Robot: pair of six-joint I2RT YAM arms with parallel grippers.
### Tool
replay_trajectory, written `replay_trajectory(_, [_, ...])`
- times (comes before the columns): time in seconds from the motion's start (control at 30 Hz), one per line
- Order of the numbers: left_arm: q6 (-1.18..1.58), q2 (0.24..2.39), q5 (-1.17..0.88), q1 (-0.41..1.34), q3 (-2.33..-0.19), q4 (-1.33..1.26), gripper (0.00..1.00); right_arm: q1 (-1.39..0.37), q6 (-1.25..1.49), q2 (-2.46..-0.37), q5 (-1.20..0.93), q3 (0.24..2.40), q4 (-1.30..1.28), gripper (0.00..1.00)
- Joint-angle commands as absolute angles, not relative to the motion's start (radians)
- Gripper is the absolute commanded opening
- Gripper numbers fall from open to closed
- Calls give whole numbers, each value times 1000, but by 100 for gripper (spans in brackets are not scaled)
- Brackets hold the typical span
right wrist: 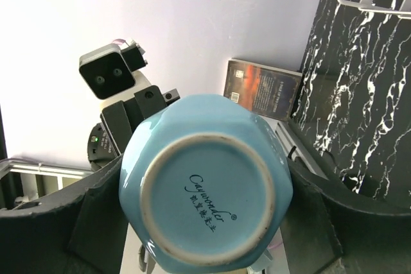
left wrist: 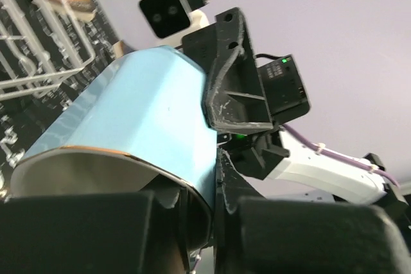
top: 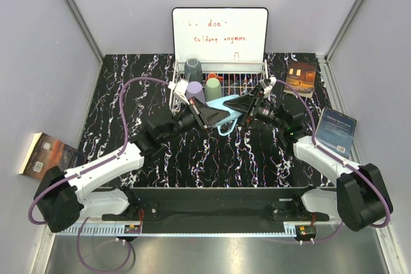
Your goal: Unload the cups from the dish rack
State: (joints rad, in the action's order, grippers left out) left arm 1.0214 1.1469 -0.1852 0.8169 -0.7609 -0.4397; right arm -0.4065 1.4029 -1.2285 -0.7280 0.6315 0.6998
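The light blue mug [top: 223,102] is held up in the air between the two pincers, just clear of the dish rack [top: 247,72] and over the marbled table [top: 192,158], with both of them on it at once. The left pincer [left wrist: 192,222] is clamped shut on the rim wall, one finger inside the mouth and one outside. The right pincer [right wrist: 205,203] stands wide and grips the body from both sides, the mug's stamped base turned back toward its wrist. That double hold is, I judge, the main hazard. The mug is rigid, so if either arm moves while the other is tight, the two will fight through the ceramic, and the glazed wall can twist or skid out of the thinner grip. When the right pincer lets go, the whole weight will hang out ahead of the left pincer's tips on a narrow pinch of smooth rim. The mug may then swing down about that pinch or slide free, and a fall to the hard table could chip it. The right fingers [right wrist: 314,216] stand far apart, so they may have little room to clear the sides and could drag the mug along as they back away. Close beside the left pincer's wrist, on the rack side, stand the lilac cup [top: 195,90] and the pale green cup [top: 213,88]; a careless swing of that wrist could knock them over.
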Motion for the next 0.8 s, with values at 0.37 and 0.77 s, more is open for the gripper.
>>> replay_trajectory(0.37, [871,1073,-94,815,-795,-180,0,-422,1091,-1108,-746,724,408,99])
replay_trajectory(0.77, [759,940,26,813,-862,-3,0,-420,988,-1062,-663,755,216,100])
